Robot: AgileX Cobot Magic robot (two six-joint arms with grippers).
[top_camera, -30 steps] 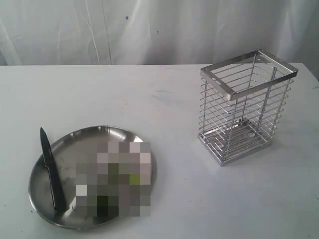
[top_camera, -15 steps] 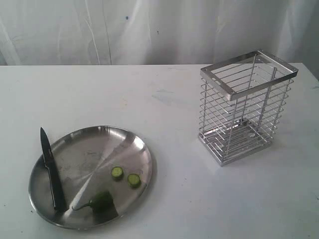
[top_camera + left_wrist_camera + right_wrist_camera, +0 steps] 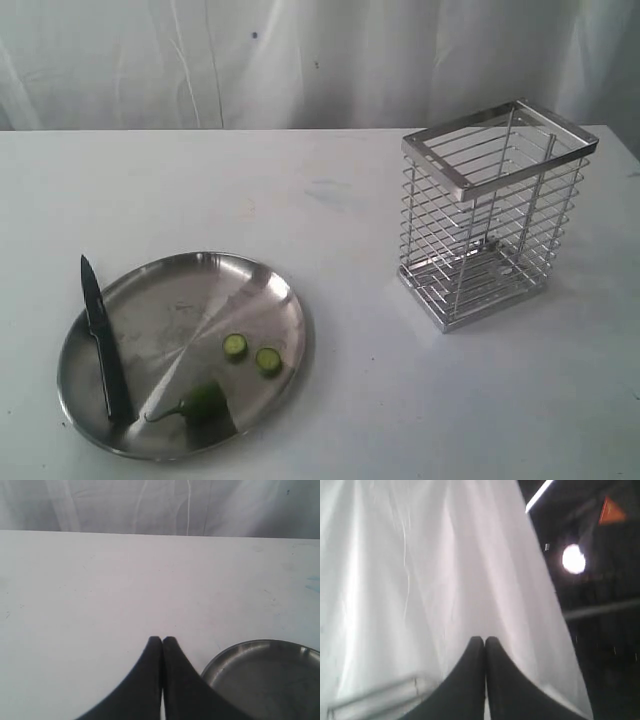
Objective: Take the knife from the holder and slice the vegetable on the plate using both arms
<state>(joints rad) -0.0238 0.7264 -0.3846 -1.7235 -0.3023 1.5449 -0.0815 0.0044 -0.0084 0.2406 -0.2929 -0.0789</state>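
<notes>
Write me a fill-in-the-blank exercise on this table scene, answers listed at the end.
1. Next to the vegetable on the plate lie ____ round slices.
2. The knife rests on the plate; the holder has ____ knife in it.
3. The left gripper and right gripper both have their fingers ____.
Missing words: two; no; shut.

No legible text anywhere; the orange triangle sign (image 3: 611,511) is too blurred

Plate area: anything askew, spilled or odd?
Only the knife: it lies along the left side of the plate, tip poking past the rim. The vegetable and two slices sit inside; the holder stands upright.
</notes>
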